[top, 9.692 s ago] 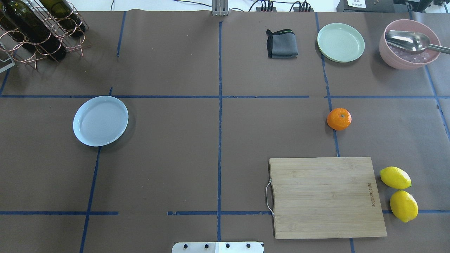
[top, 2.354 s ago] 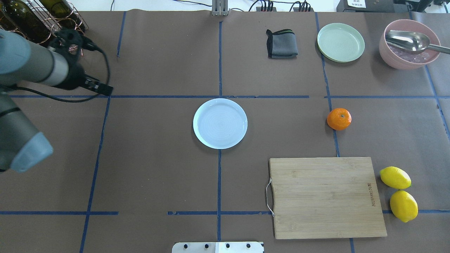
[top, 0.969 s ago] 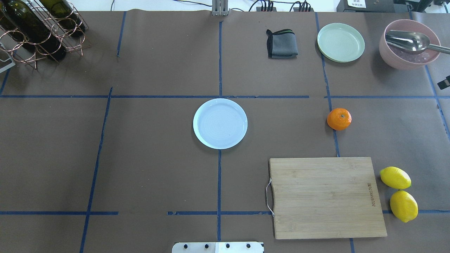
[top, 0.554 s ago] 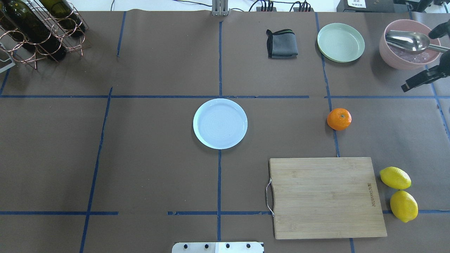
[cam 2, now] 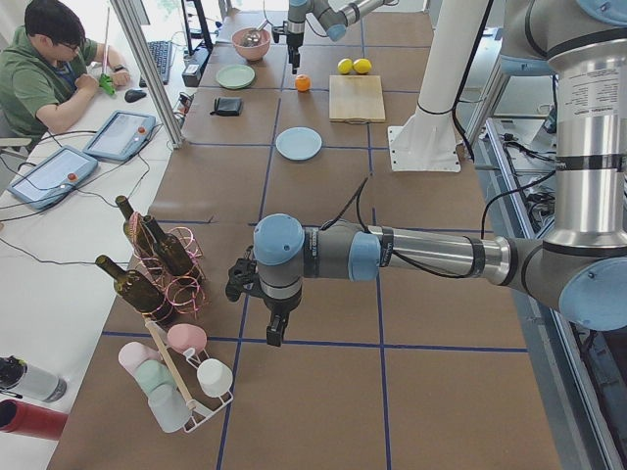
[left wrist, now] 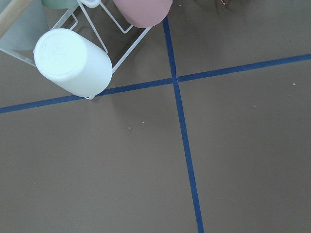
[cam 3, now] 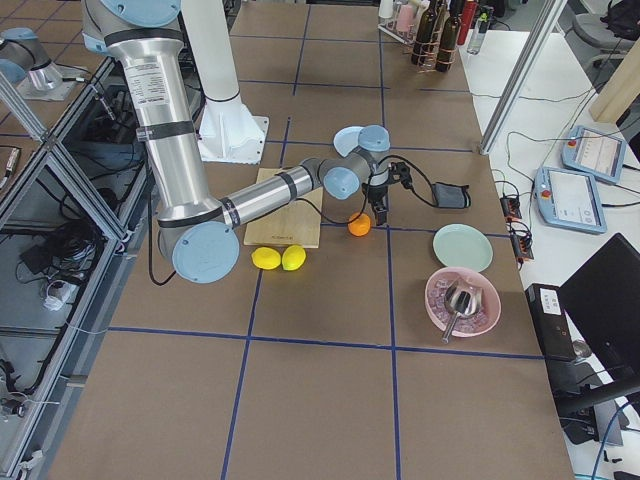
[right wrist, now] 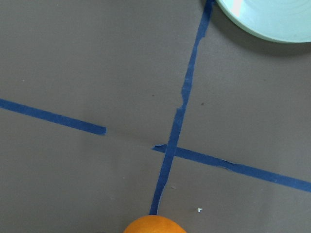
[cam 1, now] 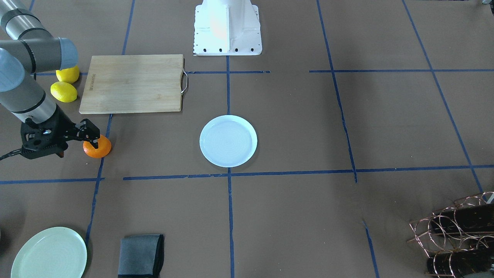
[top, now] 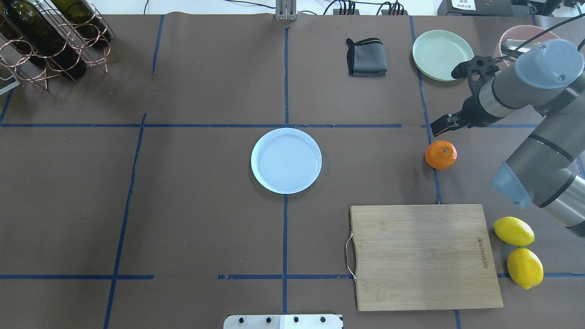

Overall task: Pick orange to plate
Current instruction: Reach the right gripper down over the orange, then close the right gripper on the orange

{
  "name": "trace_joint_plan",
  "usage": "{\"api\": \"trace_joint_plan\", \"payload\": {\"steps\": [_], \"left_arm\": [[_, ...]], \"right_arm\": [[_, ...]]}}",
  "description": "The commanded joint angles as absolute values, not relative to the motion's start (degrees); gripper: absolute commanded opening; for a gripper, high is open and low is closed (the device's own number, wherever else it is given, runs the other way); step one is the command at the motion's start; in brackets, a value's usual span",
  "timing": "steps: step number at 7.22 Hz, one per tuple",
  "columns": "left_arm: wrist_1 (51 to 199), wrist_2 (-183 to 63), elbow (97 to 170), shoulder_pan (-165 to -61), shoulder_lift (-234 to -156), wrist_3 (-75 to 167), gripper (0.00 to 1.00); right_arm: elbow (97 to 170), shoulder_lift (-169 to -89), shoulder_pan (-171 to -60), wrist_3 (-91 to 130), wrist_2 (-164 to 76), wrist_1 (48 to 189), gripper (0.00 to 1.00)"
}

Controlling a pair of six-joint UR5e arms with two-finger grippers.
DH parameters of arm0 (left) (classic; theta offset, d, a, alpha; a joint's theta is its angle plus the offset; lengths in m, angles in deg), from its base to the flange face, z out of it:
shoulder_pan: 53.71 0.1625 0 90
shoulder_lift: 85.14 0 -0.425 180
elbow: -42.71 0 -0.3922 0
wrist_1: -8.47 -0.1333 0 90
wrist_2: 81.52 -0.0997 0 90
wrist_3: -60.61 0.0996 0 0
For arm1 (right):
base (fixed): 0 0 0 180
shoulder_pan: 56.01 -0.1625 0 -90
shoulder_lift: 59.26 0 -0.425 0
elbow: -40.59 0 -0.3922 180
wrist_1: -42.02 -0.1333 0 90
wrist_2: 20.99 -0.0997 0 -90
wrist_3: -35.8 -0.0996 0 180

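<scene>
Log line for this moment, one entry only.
plate: empty | orange: off plate, ungrasped | right claw: open, beside orange

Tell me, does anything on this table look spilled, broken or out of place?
Nothing is spilled or tipped. The orange sits on the table, the plate lies flat and empty. The only flaw is the blue tape near the orange: ragged, with a gap in one line.

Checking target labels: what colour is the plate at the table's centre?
Pale bluish-white with faint rings; the plate shows best overhead.
</scene>
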State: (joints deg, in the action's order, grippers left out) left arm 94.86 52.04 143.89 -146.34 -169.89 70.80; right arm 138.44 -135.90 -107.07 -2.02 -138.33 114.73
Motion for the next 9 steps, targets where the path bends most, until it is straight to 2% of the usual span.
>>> {"api": "trace_joint_plan", "payload": {"steps": [1, 8, 9], "left_arm": [[94.9, 52.1, 144.0, -146.3, -170.0, 70.8, 1.00], [95.3, 52.1, 144.0, -146.3, -169.8, 70.8, 1.00], [95.3, 52.1, 144.0, -146.3, -169.8, 70.8, 1.00]], "right_arm": [[138.2, -136.3, -104.5, -3.4, -136.6, 114.7, 1.00], [134.7, -136.4, -100.3, -3.3, -133.0, 114.7, 1.00], [135.2, -136.2, -100.3, -3.4, -133.2, 114.7, 0.60]]}}
